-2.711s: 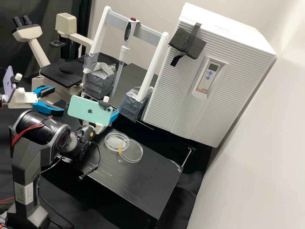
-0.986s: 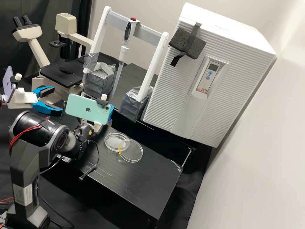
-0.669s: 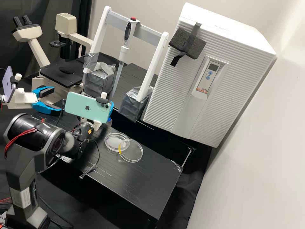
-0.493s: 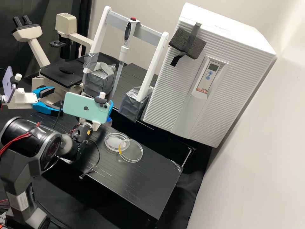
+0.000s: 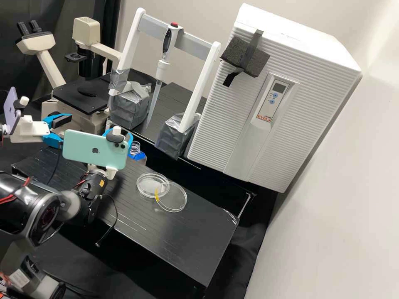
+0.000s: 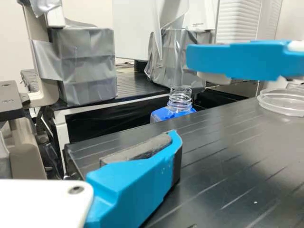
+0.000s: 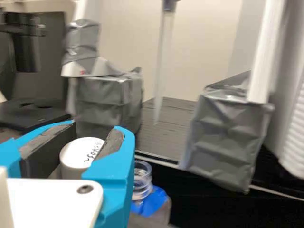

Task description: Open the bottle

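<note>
My right claw [image 7: 88, 137] is closed on a small white cap [image 7: 81, 153], pinched between the grey pads of its two blue fingers with the flat top showing. The bottle [image 7: 142, 183] stands upright just below and a little beyond that claw. Its clear threaded neck is bare and open, with a blue label at the shoulder, and the cap and neck are apart. Seen from above, the bottle [image 5: 135, 150] is at the far edge of the black counter [image 5: 187, 232], right beside my right claw [image 5: 126, 141]. I cannot tell whether it stands on that edge or just behind it. Two clear round dishes [image 5: 149, 185] lie overlapping near it on the counter. My left claw [image 5: 58, 129] hangs off to the side, fingers spread wide with nothing between them, pointing toward the bottle [image 6: 179, 102] and well apart from it
</note>
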Robot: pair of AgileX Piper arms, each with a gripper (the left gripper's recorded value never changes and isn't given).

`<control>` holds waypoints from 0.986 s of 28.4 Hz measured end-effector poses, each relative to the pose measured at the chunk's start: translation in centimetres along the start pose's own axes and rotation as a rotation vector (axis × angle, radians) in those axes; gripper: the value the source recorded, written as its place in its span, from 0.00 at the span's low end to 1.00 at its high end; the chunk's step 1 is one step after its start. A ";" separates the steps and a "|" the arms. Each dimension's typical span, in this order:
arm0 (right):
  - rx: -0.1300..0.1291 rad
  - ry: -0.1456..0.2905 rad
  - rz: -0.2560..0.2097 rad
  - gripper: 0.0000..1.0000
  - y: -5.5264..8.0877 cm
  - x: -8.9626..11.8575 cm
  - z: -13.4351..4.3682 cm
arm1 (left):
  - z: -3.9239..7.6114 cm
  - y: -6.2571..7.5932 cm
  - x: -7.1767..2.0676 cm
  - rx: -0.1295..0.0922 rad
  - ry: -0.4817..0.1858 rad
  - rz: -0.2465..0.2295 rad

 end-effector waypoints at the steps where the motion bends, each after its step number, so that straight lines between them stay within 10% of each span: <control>1: -0.003 0.003 -0.013 0.00 -0.3 -0.4 0.0 | 0.0 0.1 0.04 0.001 0.000 0.002; 13: 0.009 -0.037 -0.110 0.00 -2.5 -1.6 1.0 | 0.0 0.2 0.16 0.002 -0.002 0.007; 28: 0.005 -0.049 -0.112 0.00 -2.6 -1.8 1.3 | 0.0 0.2 0.16 0.010 -0.002 0.007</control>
